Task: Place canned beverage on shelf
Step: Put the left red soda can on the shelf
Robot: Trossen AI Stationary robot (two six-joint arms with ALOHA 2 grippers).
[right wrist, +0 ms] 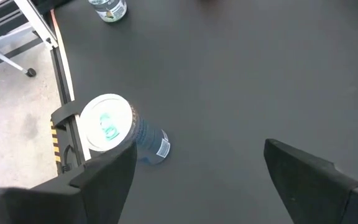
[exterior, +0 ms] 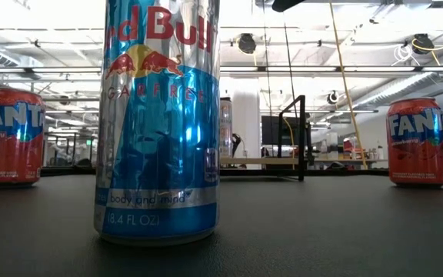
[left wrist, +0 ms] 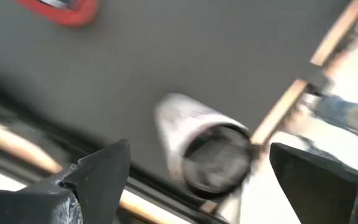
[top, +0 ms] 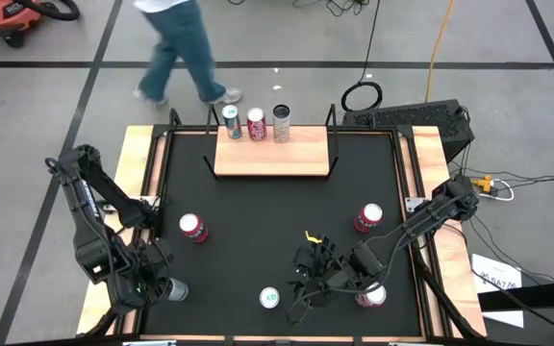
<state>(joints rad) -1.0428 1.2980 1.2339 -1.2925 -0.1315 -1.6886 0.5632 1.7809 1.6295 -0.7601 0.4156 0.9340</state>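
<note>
Near the table's front edge, upright blue can (top: 269, 297), long axis vertical.

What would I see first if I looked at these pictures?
Probably the big blue and silver Red Bull can, standing close to the low camera and filling that view. Next, three cans in a row at the back of the wooden shelf, at the table's far edge. Two red Fanta cans stand out on the black table too.
</note>
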